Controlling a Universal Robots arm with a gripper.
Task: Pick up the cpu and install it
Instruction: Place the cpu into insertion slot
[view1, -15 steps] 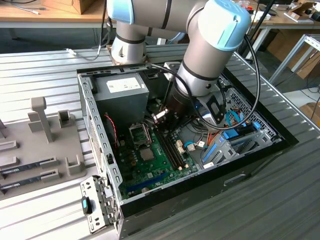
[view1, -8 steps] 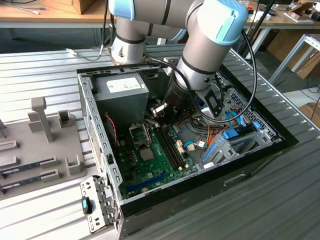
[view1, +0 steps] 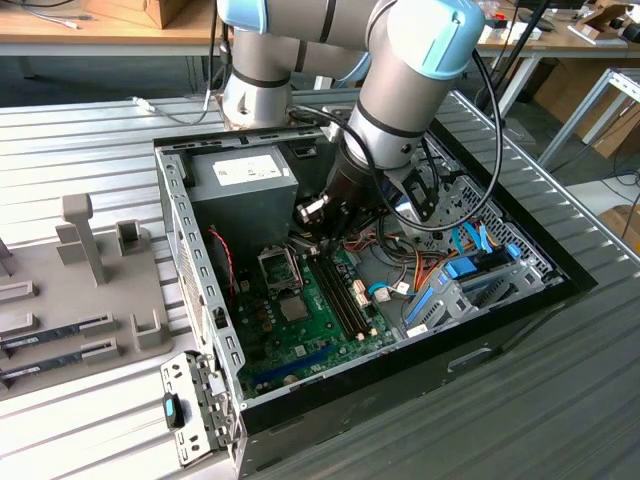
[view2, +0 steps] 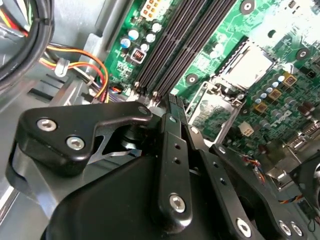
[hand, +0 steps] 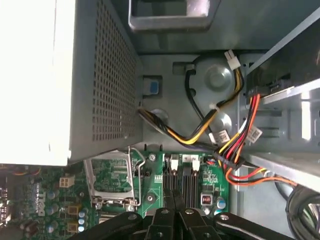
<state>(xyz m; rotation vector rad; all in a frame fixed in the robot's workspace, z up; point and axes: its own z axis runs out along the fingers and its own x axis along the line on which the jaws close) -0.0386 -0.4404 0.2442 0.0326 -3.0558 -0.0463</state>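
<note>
My gripper hangs inside the open computer case, low over the back end of the memory slots, just beside the processor socket. In both wrist views its black fingers are shut together with nothing visible between them. In the second wrist view a pale, shiny square that looks like the cpu lies flat in the socket. The metal load plate stands hinged open next to it. The socket is apart from the fingertips.
The grey power supply fills the back corner close to the arm. Coloured cable bundles run beside the board. Case walls ring the work area. A grey parts tray lies on the exterior view's left.
</note>
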